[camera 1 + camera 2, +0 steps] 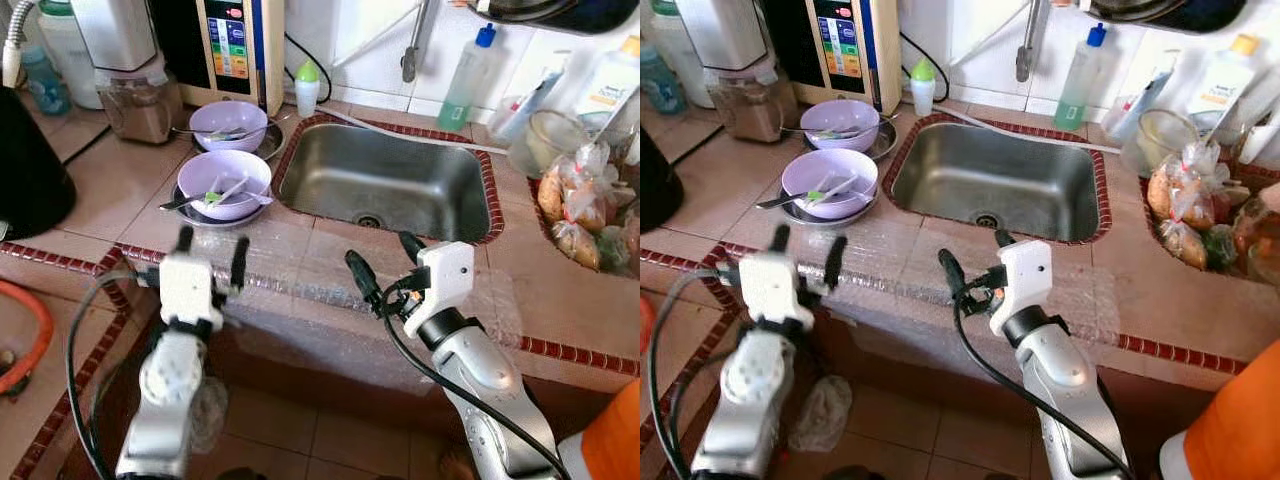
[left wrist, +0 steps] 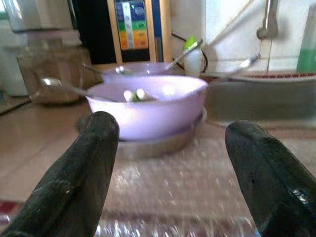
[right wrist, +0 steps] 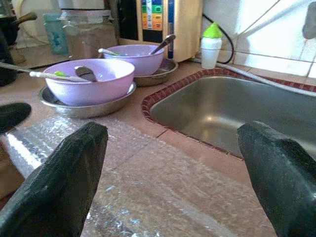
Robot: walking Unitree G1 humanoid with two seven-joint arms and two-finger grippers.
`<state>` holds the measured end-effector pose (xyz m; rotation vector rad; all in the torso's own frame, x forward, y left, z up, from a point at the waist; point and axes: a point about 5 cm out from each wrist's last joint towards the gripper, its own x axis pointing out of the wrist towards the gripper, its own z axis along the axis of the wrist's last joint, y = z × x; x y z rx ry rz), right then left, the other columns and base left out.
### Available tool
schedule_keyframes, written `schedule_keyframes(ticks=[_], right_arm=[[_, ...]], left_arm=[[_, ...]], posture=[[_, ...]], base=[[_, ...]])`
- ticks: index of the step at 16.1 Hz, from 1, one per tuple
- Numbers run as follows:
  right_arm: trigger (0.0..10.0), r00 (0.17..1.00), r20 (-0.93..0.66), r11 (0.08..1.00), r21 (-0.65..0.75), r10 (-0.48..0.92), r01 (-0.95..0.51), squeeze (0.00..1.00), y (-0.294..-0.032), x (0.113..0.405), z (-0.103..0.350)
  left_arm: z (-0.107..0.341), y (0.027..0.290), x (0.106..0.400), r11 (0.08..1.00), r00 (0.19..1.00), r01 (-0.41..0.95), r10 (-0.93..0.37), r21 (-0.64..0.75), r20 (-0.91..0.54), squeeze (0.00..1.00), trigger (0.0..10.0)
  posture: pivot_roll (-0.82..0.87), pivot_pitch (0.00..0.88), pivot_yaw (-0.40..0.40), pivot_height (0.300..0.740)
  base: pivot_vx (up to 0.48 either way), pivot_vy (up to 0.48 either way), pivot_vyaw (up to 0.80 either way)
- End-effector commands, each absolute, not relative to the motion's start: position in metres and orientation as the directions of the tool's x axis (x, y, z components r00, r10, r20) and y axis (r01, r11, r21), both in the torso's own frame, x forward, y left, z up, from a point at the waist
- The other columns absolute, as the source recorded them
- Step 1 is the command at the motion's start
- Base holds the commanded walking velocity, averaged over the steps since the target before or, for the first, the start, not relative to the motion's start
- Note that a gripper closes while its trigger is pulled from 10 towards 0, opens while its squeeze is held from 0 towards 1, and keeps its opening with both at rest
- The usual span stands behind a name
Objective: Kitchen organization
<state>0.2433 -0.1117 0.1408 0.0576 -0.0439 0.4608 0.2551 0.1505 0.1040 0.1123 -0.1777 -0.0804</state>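
Two purple bowls stand on metal plates left of the steel sink [image 1: 390, 180]. The near bowl [image 1: 224, 183] holds a spoon and green scraps; the far bowl [image 1: 228, 124] also has a spoon in it. My left gripper [image 1: 211, 256] is open at the counter's front edge, just short of the near bowl [image 2: 148, 106], with nothing between its fingers. Open too, my right gripper [image 1: 385, 262] hovers over the counter edge in front of the sink [image 3: 232, 111], pointing toward the bowls [image 3: 89, 81].
A microwave oven [image 1: 232, 45], a blender jar [image 1: 135, 95] and a small green-capped bottle [image 1: 307, 88] line the back wall. A soap bottle [image 1: 464, 80] stands behind the sink. Bagged food [image 1: 580, 215] lies at the right. Bubble wrap [image 1: 300, 285] covers the counter edge.
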Motion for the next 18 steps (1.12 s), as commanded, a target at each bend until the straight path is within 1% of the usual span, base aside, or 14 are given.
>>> schedule_keyframes(ticks=[1, 3, 5, 7, 13, 18], right_arm=[[10.0, 0.892, 0.050, 0.891, 0.048, 0.449, -0.451, 0.00, -0.113, 0.244, 0.141], [10.0, 0.892, 0.046, 0.891, 0.050, 0.450, -0.452, 0.00, -0.112, 0.244, 0.140], [10.0, 0.890, 0.037, 0.889, 0.042, 0.454, -0.455, 0.00, -0.113, 0.240, 0.139], [10.0, 0.895, 0.034, 0.895, 0.041, 0.444, -0.445, 0.00, -0.116, 0.238, 0.139], [10.0, 0.901, 0.025, 0.900, 0.041, 0.433, -0.434, 0.00, -0.119, 0.235, 0.139], [10.0, 0.904, 0.025, 0.903, 0.027, 0.428, -0.428, 0.00, -0.122, 0.235, 0.140]], left_arm=[[0.107, 0.147, 0.260, 0.992, 0.981, 0.067, -0.085, 0.106, 0.174, 0.00, 10.0], [0.103, 0.148, 0.267, 0.995, 0.986, 0.044, -0.058, 0.090, 0.159, 0.00, 10.0], [0.107, 0.148, 0.282, 0.995, 0.984, 0.032, -0.049, 0.099, 0.170, 0.00, 10.0], [0.107, 0.151, 0.290, 0.994, 0.986, 0.015, -0.033, 0.111, 0.163, 0.00, 10.0], [0.108, 0.154, 0.304, 0.993, 0.984, -0.016, -0.004, 0.114, 0.178, 0.00, 10.0], [0.113, 0.149, 0.315, 0.994, 0.978, -0.003, -0.020, 0.110, 0.206, 0.00, 10.0]], posture=[[-0.08, 0.000, -0.045, 0.740], [-0.09, 0.000, -0.047, 0.740], [-0.10, 0.000, -0.046, 0.740], [-0.12, 0.000, -0.039, 0.740], [-0.14, 0.000, -0.031, 0.740], [-0.15, 0.000, -0.031, 0.740]], base=[[0.000, 0.000, 0.00], [0.000, 0.000, 0.00], [0.000, 0.000, 0.00], [0.000, 0.000, 0.00], [0.000, 0.000, 0.00], [0.000, 0.000, 0.00]])
